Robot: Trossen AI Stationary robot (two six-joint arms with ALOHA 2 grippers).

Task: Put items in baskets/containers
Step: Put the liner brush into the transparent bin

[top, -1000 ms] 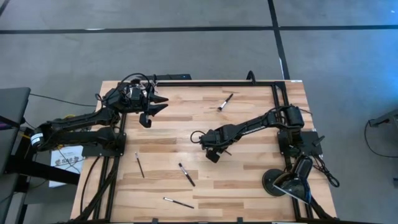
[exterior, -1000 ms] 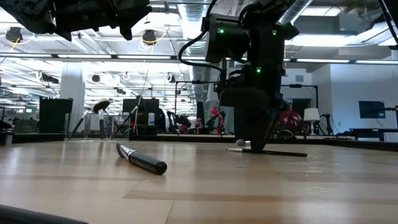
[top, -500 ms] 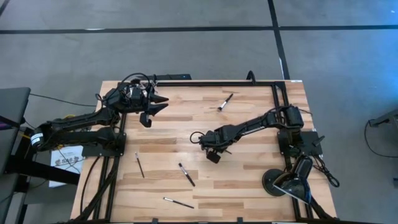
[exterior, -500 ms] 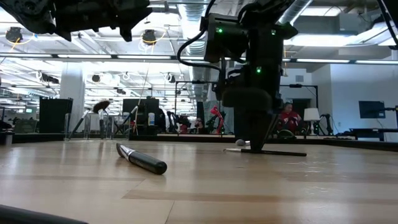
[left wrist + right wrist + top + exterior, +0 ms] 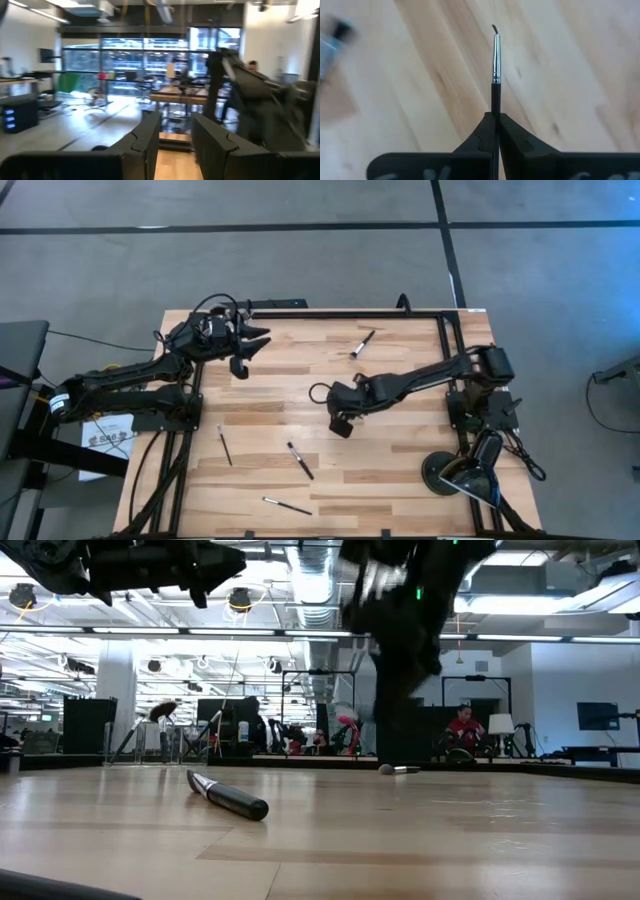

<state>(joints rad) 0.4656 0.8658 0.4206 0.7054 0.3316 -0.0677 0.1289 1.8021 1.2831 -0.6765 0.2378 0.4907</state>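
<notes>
My right gripper is shut on a slim dark-handled brush with a silvery ferrule, above the middle of the table. In the low view this arm is a blur, raised off the wood. Other brushes lie flat on the table: one near the far edge, three toward the near left. The low view shows a thick one and a farther one. My left gripper hovers open at the far left, level. A clear cup stands at the far left, partly hidden behind my left gripper. My right gripper pinches the thin brush by its dark handle between the two fingertips. The brush lies along the fingers and sticks out beyond them, ferrule and small bristle tip leading toward the wood. It is lifted clear of the table.
A round black lamp base stands at the near right corner beside the right arm's mount. A black frame rail runs along the far edge. Bare wood lies near and right of my right gripper. A blurred brush lies beside it.
My right gripper has risen from the tabletop, and the thin brush that lay under it has come up with it; in the low view that brush is gone from the wood. The right arm's upper part has swung toward the table's right edge.
</notes>
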